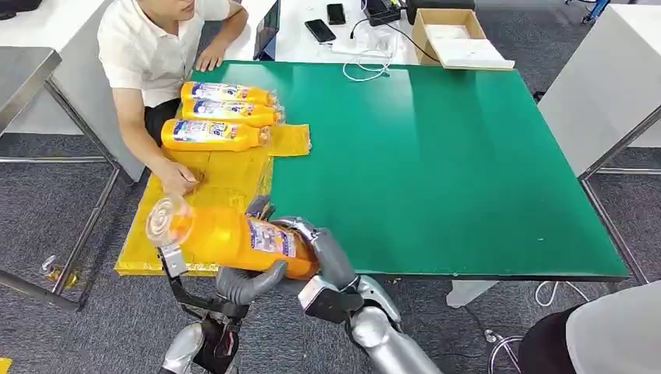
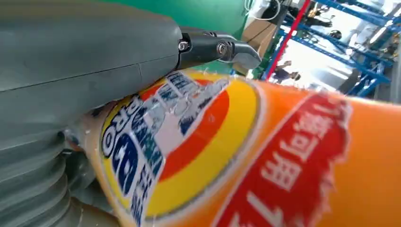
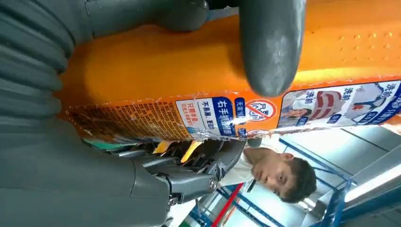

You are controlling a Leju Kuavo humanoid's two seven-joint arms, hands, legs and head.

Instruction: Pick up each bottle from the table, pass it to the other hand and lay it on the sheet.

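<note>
Both hands grip one orange bottle (image 1: 234, 238) held just off the near edge of the sheet (image 1: 226, 179): left hand (image 1: 248, 282) beneath it, right hand (image 1: 323, 253) at its base. Three bottles (image 1: 222, 114) lie on the sheet's far end, beside a person (image 1: 152, 54).

My rig's silver arms (image 1: 382, 335) end in grey ribbed covers; thick grey thumbs (image 3: 272, 47); darker fingers (image 2: 220, 49) with small screws.
</note>
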